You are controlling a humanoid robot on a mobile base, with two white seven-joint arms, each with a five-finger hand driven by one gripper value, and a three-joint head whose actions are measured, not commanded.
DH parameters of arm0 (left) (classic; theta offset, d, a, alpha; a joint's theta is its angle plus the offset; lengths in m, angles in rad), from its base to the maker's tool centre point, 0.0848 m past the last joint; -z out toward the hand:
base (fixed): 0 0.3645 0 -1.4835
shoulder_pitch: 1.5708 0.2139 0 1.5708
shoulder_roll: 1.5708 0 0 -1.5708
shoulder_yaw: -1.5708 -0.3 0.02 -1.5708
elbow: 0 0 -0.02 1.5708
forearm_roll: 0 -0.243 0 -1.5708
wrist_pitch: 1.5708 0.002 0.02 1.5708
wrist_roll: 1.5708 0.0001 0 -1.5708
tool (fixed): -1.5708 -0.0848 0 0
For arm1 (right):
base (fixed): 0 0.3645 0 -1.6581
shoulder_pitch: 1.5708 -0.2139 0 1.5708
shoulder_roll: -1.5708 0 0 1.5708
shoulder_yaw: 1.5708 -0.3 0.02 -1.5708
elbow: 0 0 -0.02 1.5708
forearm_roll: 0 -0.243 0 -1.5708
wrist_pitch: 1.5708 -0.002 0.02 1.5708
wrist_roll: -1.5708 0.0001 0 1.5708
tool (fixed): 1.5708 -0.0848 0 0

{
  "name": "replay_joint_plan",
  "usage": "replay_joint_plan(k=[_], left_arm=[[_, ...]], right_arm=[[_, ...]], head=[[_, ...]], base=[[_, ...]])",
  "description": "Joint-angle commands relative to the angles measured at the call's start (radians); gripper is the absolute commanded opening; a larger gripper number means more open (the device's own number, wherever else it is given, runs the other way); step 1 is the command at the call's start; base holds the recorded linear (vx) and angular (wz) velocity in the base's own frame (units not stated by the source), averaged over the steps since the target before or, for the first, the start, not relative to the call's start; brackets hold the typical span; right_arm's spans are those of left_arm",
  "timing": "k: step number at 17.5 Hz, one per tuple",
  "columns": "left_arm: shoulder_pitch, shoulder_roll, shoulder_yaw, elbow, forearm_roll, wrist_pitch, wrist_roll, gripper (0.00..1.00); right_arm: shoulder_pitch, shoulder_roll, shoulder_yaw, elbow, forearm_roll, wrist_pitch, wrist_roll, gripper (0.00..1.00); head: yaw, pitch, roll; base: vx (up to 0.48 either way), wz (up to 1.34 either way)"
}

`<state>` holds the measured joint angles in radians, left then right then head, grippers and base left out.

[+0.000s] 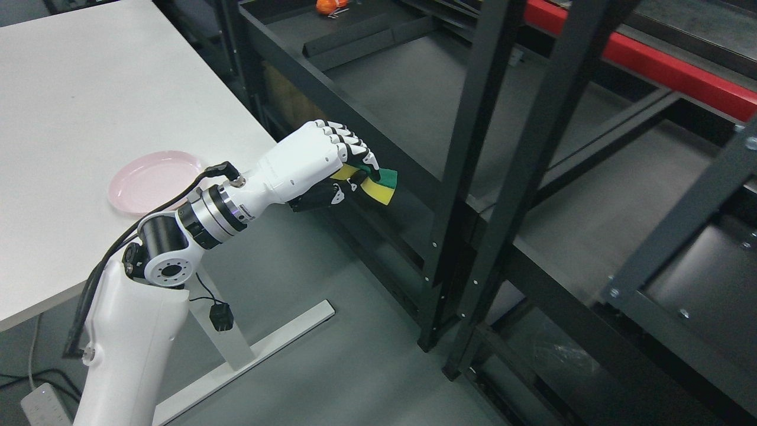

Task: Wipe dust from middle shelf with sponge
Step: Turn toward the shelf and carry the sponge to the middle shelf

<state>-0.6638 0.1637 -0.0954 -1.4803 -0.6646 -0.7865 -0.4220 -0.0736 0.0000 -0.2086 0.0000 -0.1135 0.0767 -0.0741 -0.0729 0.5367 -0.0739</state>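
My left hand (349, 171) comes up from the lower left, white with black fingertips, and its fingers are curled around a yellow and green sponge (381, 184). The sponge sticks out to the right of the fingers, just in front of the black front rail of the dark grey shelf (414, 100). It hangs level with that rail, outside the shelf, and I cannot tell whether it touches the rail. The right arm does not show.
A black upright post (467, 154) of the rack stands just right of the sponge. An empty pink plate (154, 180) lies on the white table (89, 89) at left. An orange object (330, 6) sits at the shelf's far end. A red beam (650, 65) crosses the upper right.
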Motion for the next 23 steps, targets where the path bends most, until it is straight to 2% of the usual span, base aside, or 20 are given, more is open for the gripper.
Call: replay_joint_plan(k=[1, 9, 13, 17, 23], left_arm=[[-0.039, -0.072, -0.049, -0.002, -0.007, 0.001, -0.001, 0.0], [-0.052, -0.139, -0.144, 0.011, -0.012, 0.001, -0.001, 0.01], [-0.167, -0.146, -0.15, 0.012, -0.013, 0.001, -0.069, 0.01], [-0.293, -0.146, -0.21, 0.012, -0.016, 0.001, -0.07, 0.01], [-0.531, -0.146, -0.247, 0.079, -0.171, 0.001, -0.06, 0.01]], right_arm=[[0.0, -0.017, 0.0, -0.017, 0.0, 0.0, 0.0, 1.0], [0.0, -0.017, 0.0, -0.017, 0.0, 0.0, 0.0, 1.0], [0.0, -0.017, 0.0, -0.017, 0.0, 0.0, 0.0, 1.0], [0.0, -0.017, 0.0, -0.017, 0.0, 0.0, 0.0, 1.0], [0.0, -0.017, 0.001, -0.017, 0.0, 0.0, 0.0, 1.0]], head=[[0.0, 0.0, 0.0], [0.0, 0.0, 0.0], [0.0, 0.0, 0.0], [0.0, 0.0, 0.0], [0.0, 0.0, 0.0]], base=[[-0.215, -0.58], [-0.226, -0.64], [-0.211, -0.73], [-0.134, -0.67], [-0.05, -0.48]])
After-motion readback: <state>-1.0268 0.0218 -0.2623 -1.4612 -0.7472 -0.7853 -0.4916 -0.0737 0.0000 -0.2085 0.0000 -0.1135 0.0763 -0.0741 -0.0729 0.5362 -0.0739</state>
